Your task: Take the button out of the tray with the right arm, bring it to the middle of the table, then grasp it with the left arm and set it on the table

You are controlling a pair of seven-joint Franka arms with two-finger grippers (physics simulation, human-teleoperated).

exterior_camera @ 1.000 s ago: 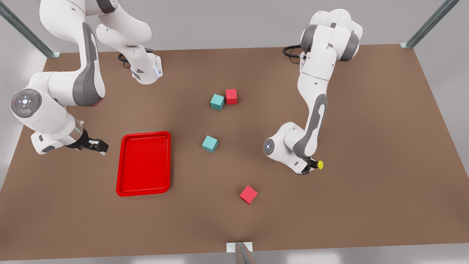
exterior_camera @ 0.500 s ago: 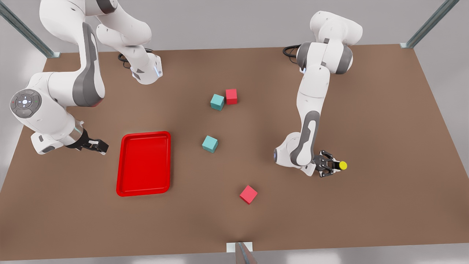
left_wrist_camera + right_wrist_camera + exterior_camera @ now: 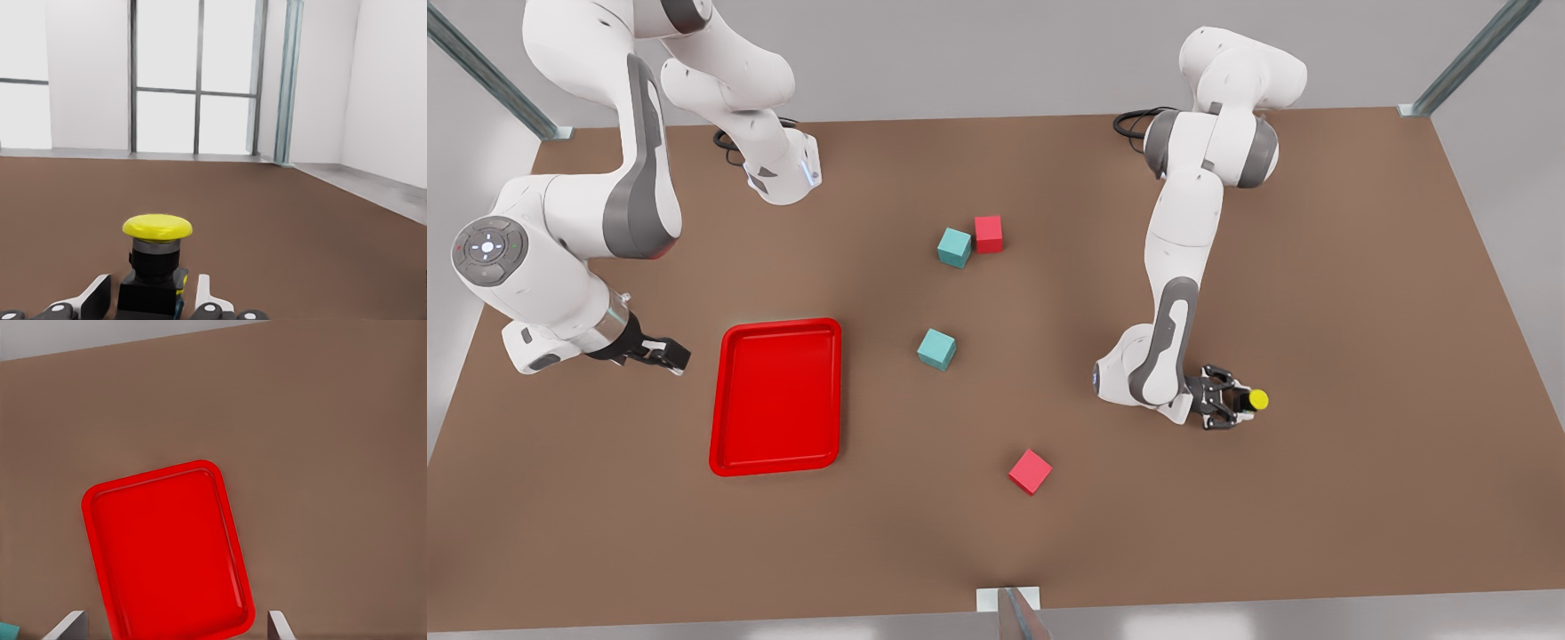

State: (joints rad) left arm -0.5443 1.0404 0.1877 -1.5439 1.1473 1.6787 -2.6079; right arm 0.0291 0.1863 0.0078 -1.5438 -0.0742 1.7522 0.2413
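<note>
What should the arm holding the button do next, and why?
Probably open the left gripper and back away: the button stands upright between its fingers, seemingly on the table, far from the tray. The right gripper waits open beside the tray.

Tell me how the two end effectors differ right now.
The left end effector, at the front view's right, is shut on the button; the right end effector is open and holds nothing. The left one is far from the tray; the right one waits beside it. Both are black and two-fingered.
</note>
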